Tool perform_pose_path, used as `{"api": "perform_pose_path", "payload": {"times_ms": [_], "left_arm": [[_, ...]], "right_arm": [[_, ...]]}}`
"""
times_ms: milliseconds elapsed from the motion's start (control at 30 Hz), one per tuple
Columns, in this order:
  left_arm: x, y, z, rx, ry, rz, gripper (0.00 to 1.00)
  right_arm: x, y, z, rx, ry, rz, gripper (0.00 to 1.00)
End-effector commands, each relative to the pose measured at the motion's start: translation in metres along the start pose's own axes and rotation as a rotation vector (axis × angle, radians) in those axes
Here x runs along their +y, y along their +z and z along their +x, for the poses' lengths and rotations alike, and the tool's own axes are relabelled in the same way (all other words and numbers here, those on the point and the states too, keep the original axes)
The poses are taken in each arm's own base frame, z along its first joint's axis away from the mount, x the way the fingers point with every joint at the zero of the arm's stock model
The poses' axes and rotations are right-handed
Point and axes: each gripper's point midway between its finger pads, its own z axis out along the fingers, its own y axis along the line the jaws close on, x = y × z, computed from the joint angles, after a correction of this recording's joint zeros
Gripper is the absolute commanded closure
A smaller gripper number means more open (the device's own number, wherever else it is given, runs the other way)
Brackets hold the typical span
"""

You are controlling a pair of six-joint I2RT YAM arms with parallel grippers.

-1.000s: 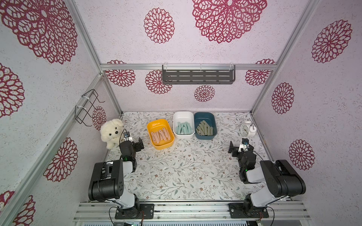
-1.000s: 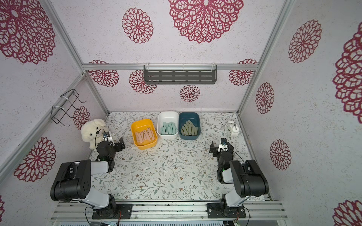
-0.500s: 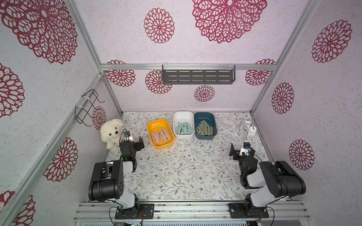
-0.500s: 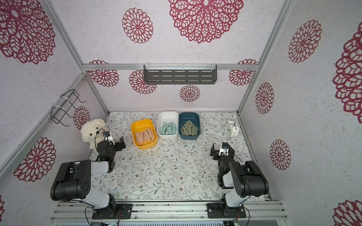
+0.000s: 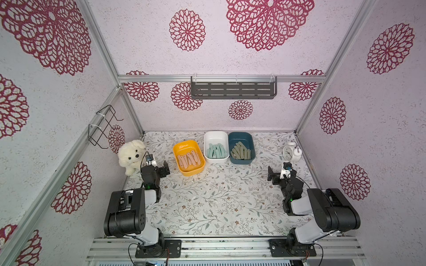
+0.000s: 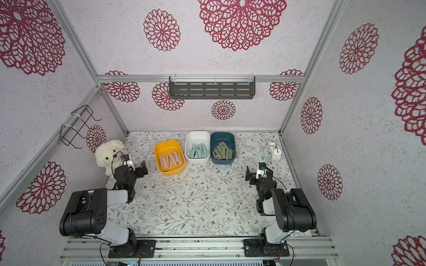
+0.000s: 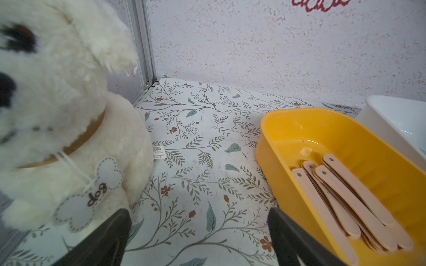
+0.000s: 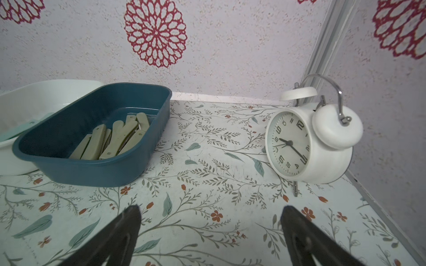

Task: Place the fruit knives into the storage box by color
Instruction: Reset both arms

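All fruit knives (image 5: 189, 160) lie sorted at frame centre: peach in yellow box (image 5: 184, 143), teal in white box (image 5: 216, 134), sage in blue box (image 5: 241, 135). With left gripper (image 5: 159, 165) and right gripper (image 5: 278, 171) spread, empty, park arms clear of boxes

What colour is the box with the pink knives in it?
Yellow. The box shows best in the left wrist view, with the pink knives lying inside.

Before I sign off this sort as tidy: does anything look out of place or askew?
Only the yellow box sits askew, turned at an angle to the white box and dark blue box, which stand squarely side by side. Each holds one colour of fruit knives; none lies on the mat.
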Motion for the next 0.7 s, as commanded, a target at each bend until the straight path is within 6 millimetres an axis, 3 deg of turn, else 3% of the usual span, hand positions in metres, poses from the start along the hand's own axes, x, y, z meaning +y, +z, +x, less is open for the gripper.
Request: {"api": "perform_pose_path", "payload": {"times_ms": [0,667], "left_arm": [[-0.0001,-0.0004,-0.011,-0.038,-0.01,0.006,0.03],[-0.0001,-0.0011,-0.01,-0.037,-0.01,0.006,0.03]], "right_arm": [[0.0002,0.0031,-0.0134,-0.039,0.008,-0.01,0.01],[0.0008,0.0054,-0.0112,-0.027,0.005,-0.007,0.01]]}}
